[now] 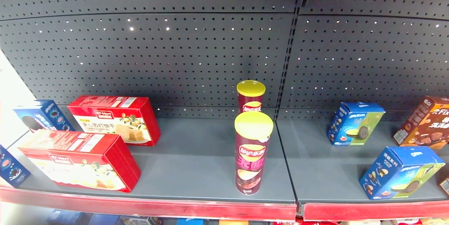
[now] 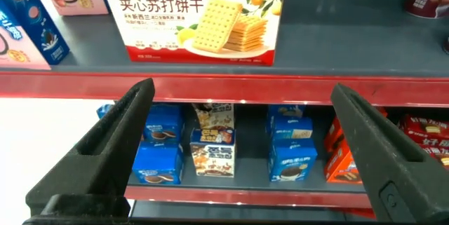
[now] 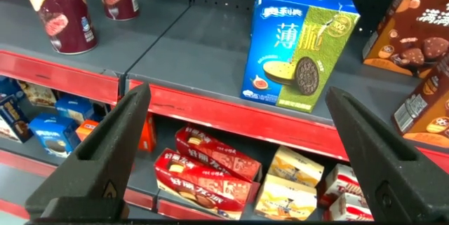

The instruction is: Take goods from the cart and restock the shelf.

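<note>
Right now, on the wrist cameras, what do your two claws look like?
Both look alike. The left claw has two matte black fingers, broad at the base and tapering to blunt tips, each with a shallow recessed panel and a small round hole. The right claw is the same black wedge-shaped pair. I see no cables or markings on either.

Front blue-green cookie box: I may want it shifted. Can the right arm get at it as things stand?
Probably yes: the open right pincer faces the box across the shelf edge, with nothing between them.
</note>
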